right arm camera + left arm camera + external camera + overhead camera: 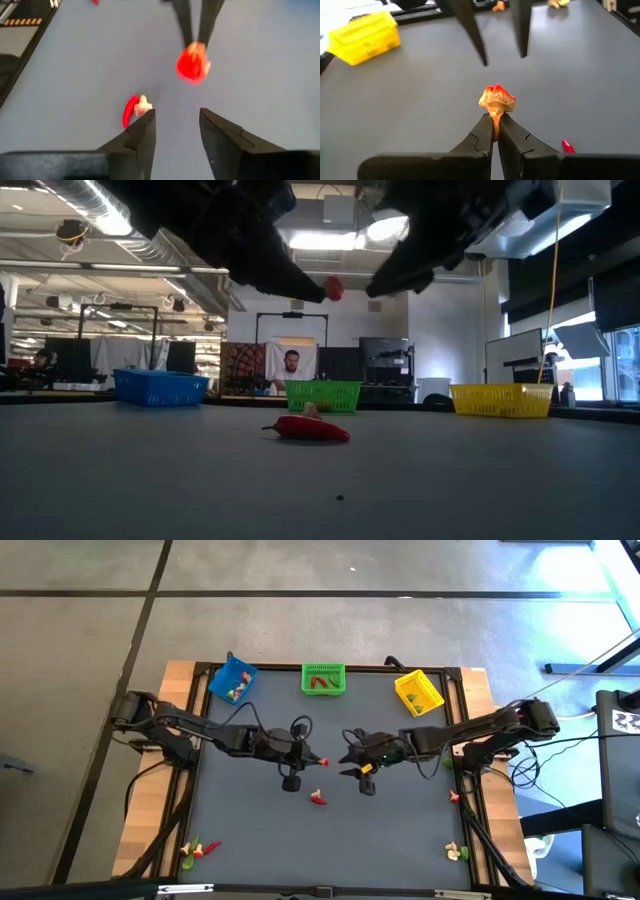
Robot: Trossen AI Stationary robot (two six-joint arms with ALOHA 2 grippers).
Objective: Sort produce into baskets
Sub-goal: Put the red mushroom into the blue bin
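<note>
Produce scattered over the dark table (250,830): one small red piece (497,98) pinched at its stem between the closed fingers of the left gripper (495,121), held up off the table near the middle. In the low view, same red piece (334,287) hanging in the air above the table, between the two dark arms. Seen from the right wrist as a red blob (192,65) gripped by two dark fingers coming in from the far side.

Right gripper (177,120) just across from the left one, fingers spread apart, holding nothing, pointed toward the held piece. From above, left gripper (318,761) and right gripper (345,762) facing each other close together at the table's centre, with a narrow gap.

Red pepper (308,429) lying flat on the table below the grippers, with a small whitish piece (144,105) touching it. Same pepper (318,799) just toward the near edge from the left gripper.

Blue basket (232,681), green basket (323,679) and yellow basket (418,692) lined along the far edge, blue at the left, yellow at the right. Small pieces inside the blue one, something red inside the green one. More produce in the near left corner (198,849) and the near right corner (456,853).

Person (291,366) visible beyond the table, behind the green basket.
</note>
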